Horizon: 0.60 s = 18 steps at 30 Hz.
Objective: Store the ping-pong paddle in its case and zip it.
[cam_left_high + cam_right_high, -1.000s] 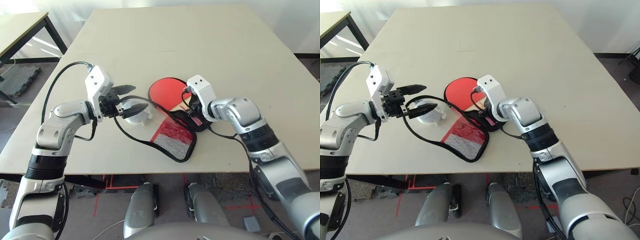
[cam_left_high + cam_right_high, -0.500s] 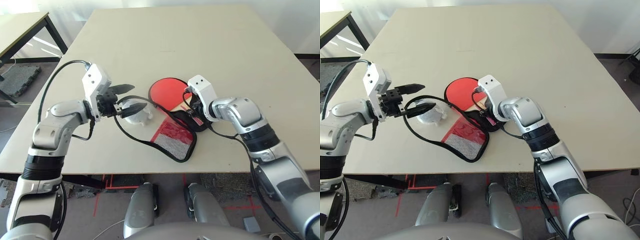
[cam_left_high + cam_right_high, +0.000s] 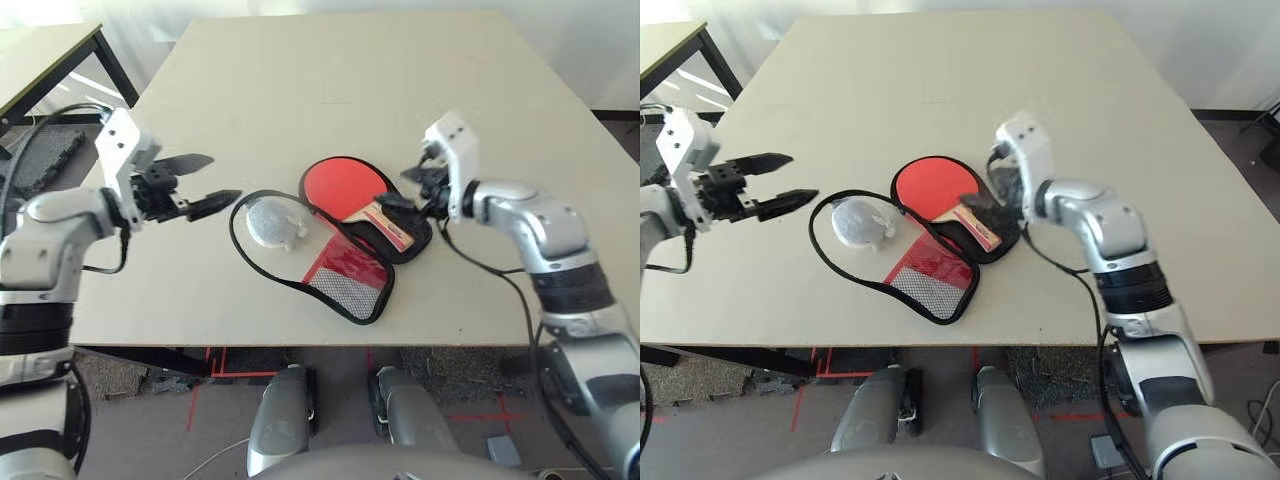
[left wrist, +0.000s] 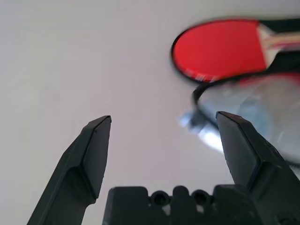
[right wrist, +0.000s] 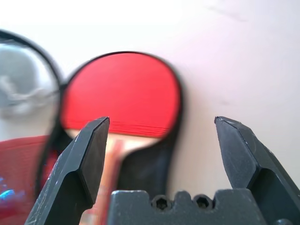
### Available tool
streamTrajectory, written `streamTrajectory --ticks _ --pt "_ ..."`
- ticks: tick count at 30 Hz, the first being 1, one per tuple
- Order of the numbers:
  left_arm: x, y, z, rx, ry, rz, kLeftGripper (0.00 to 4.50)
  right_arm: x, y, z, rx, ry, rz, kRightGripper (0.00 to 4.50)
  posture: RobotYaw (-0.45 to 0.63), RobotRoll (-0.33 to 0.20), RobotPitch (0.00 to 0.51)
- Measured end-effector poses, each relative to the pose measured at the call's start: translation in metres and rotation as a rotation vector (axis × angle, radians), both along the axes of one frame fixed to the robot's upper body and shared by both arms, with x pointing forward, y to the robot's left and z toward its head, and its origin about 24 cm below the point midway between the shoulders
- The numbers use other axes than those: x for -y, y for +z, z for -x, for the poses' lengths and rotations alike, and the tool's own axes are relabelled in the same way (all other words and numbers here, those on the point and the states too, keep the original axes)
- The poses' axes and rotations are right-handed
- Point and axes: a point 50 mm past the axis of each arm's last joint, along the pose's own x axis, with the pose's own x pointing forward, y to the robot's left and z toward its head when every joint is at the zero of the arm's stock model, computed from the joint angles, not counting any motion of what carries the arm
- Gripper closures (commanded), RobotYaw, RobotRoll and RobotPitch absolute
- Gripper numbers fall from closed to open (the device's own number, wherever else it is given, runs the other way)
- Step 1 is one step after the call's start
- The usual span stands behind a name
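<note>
The round red-faced ping-pong paddle [image 3: 352, 190] lies in the open red fabric case [image 3: 345, 260] mid-tabletop — handle toward the nearer right gripper [image 3: 412, 185]; left gripper [image 3: 200, 183] farther off — both spread, empty.

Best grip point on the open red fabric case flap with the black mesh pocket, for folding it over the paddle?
Probably the flap's free near corner, at the black zipper edge, approached from the robot's side of the table. The red fabric case lies opened flat, the red-faced wooden-handled paddle resting on the far half; that corner sits farthest from the fold. Both grippers are open and clear.
</note>
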Motion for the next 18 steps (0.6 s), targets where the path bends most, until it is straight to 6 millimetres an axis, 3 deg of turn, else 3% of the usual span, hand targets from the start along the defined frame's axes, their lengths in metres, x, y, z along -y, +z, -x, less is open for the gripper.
streamTrajectory --ticks 3,10,18 --pt "-0.005 0.002 0.007 -0.069 -0.05 -0.047 0.0 0.016 0.008 -0.004 0.05 -0.041 -0.001 0.06 0.15 0.0 0.108" --pt "0.006 -0.035 0.018 -0.303 -0.161 -0.107 0.0 0.041 0.012 -0.007 0.083 -0.121 0.018 0.06 0.13 0.0 0.108" --pt "0.047 -0.053 0.019 -0.357 -0.319 -0.071 0.0 0.052 0.009 -0.003 0.079 -0.172 0.005 0.06 0.12 0.0 0.11"
